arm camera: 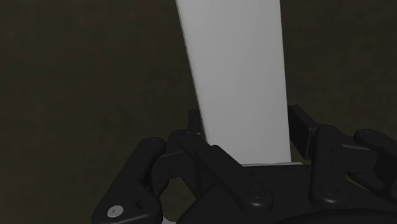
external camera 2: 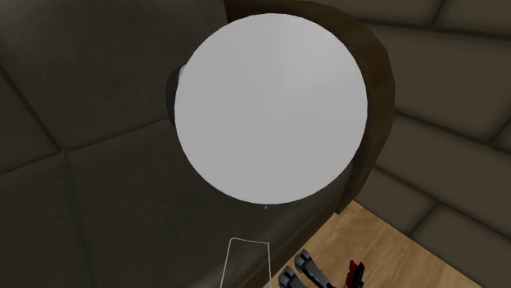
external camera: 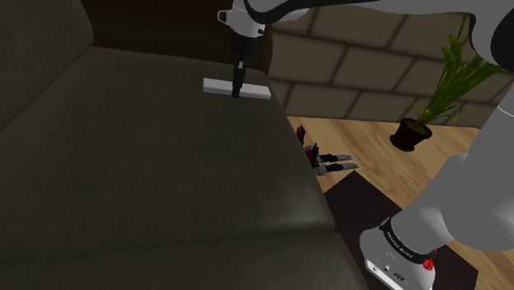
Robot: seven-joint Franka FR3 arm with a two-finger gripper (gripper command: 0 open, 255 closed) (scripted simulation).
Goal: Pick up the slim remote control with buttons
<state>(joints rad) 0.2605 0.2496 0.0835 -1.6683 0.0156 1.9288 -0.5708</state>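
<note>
The remote [external camera: 216,85] is a plain white slim slab with no buttons drawn, at the far end of the dark sofa seat [external camera: 148,165]. My black gripper [external camera: 237,93] comes straight down on it from above, at about the middle of its length. In the wrist view the remote [arm camera: 235,83] runs lengthwise away from the hand, and the gripper [arm camera: 245,145] is shut on it, with the black fingers [arm camera: 198,137] pressed to its long edges. Whether it is off the cushion I cannot tell.
The sofa's backrest [external camera: 41,49] rises at the shoulder view's left. A stone-block wall [external camera: 354,74] stands behind. On the wooden floor lie small dark toys [external camera: 325,158] and a potted plant [external camera: 428,107]. A round grey arm part [external camera 2: 270,110] blocks the second exterior view.
</note>
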